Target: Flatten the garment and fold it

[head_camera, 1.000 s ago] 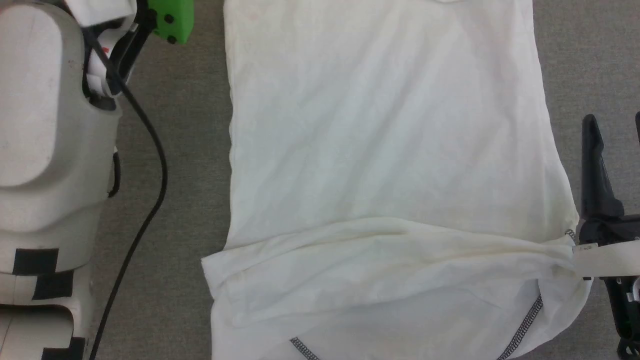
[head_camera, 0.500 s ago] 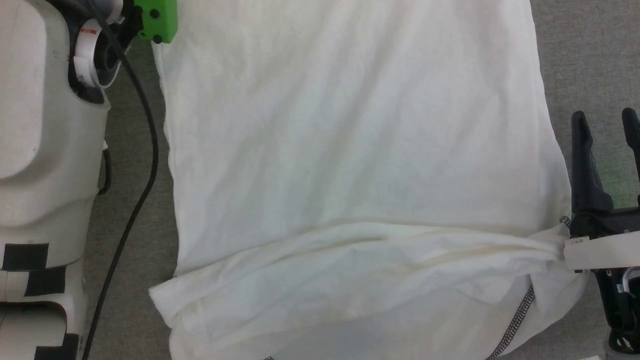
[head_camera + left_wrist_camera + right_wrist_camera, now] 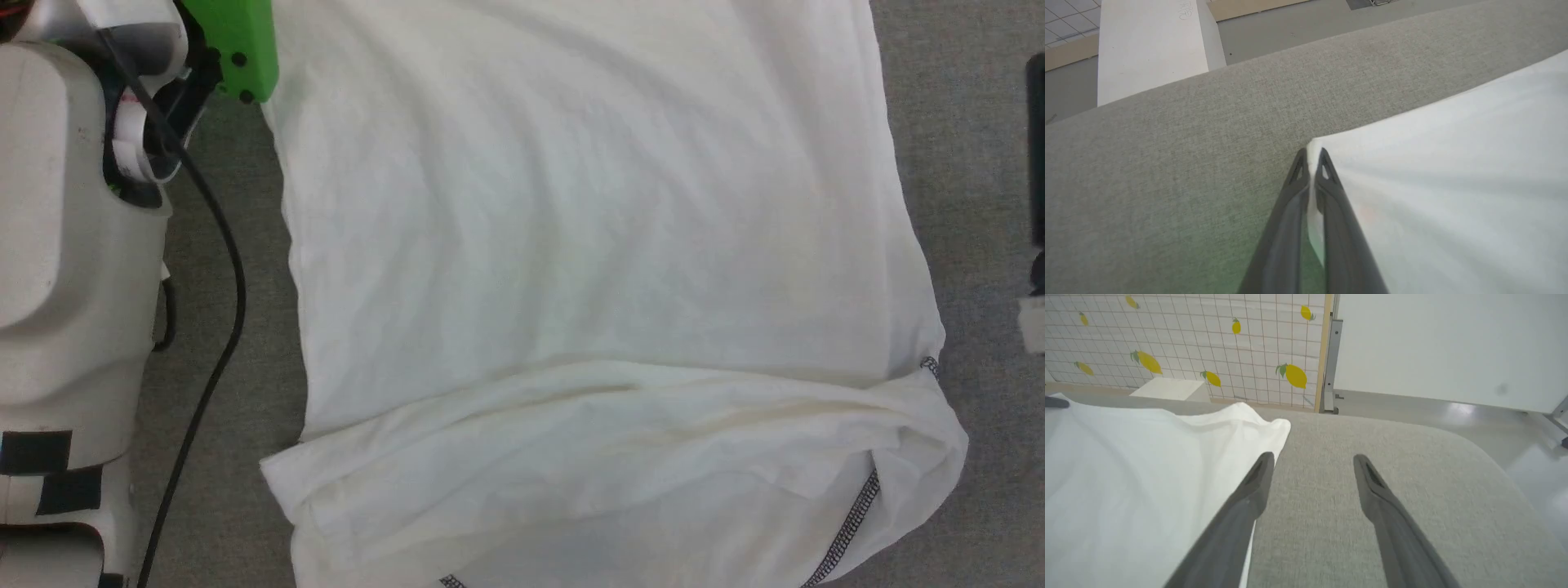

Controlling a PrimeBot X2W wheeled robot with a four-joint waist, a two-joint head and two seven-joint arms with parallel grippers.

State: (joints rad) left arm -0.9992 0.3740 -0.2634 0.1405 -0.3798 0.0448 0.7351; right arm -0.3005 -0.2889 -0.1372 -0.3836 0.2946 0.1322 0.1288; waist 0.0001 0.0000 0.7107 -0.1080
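Left wrist view: garment (image 3: 1453, 183) corner pinched in left end effector (image 3: 1312, 153).

A grey, woven-cloth worktop (image 3: 971, 98) is carrying the white garment (image 3: 588, 229), which is lying spread flat across its middle. Toward the bottom of the head view, the shirt's lower part is lying doubled back on itself in a wrinkled band, with grey zigzag stitching (image 3: 853, 523) showing. Bare grey cloth is stretching from the garment's right side to the worktop's rounded corner, and another bare band is running between the garment's left corner and the worktop's edge.
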